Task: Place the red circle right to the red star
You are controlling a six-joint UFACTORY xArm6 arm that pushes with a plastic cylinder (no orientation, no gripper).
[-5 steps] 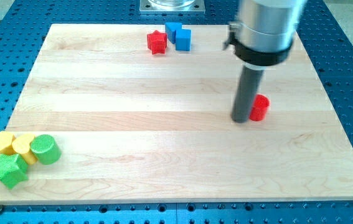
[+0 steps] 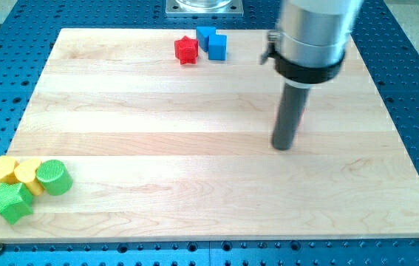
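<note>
- The tabletop [image 2: 157, 125] is a pale wooden board lying on a blue perforated base [image 2: 416, 74]. A metal mounting plate [image 2: 205, 7] shows at the view's top edge.
- Jaws: the arm carries none, so nothing opens, closes or grips. It ends in a straight dark rod whose lower end is my tip [image 2: 284, 146].
- My tip rests on the board right of centre and touches no visible block.
- Arm pose: the rod stands close to upright beneath a wide silver housing with a black collar [image 2: 309, 68], which enters from the view's top.
- The red star [image 2: 186, 50] sits near the board's top edge, left of centre, well apart from my tip.
- Just right of the red star are two blue blocks: one [image 2: 206, 35] nearer the top edge, and a blue cube [image 2: 218, 46] touching it.
- The red circle is mostly hidden behind the rod; a thin red sliver shows at the rod's right edge.
- In the board's bottom-left corner is a tight cluster: two yellow blocks [image 2: 2, 169] [image 2: 27, 174], a green cylinder [image 2: 54, 177] and a green block [image 2: 9, 202] of unclear shape at the board's edge.
- Between my tip and the red star lies bare board. The middle and bottom right are likewise bare.
</note>
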